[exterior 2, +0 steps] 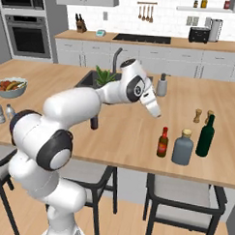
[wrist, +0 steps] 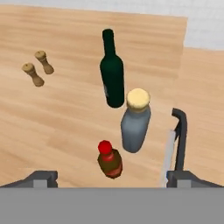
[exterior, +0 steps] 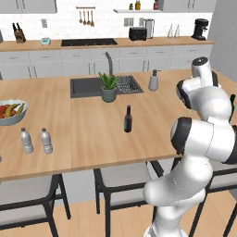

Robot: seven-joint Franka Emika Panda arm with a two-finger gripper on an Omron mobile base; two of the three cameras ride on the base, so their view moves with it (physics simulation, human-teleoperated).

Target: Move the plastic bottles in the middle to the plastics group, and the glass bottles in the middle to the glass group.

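My gripper (exterior 2: 155,110) hangs open and empty above the island's right end, its fingertips (wrist: 43,177) spread wide. Just below it the brown bottle with a red cap (wrist: 109,161) (exterior 2: 162,142) stands upright, free of the fingers. It is beside the squat grey-blue corked bottle (wrist: 135,122) (exterior 2: 183,147) and the tall green wine bottle (wrist: 112,74) (exterior 2: 205,136). The near-black bottle with a blue label (exterior: 128,119) stands alone mid-counter. Two small clear plastic bottles (exterior: 26,140) (exterior: 46,140) stand side by side at the left.
Two small shakers (wrist: 33,73) (exterior 2: 198,115) stand behind the glass bottles. A fruit bowl (exterior: 10,111) sits far left. A potted plant (exterior: 109,88), a sink (exterior: 85,87) and a soap dispenser (exterior: 153,81) line the island's back. Dark stools (wrist: 179,140) stand along the front edge.
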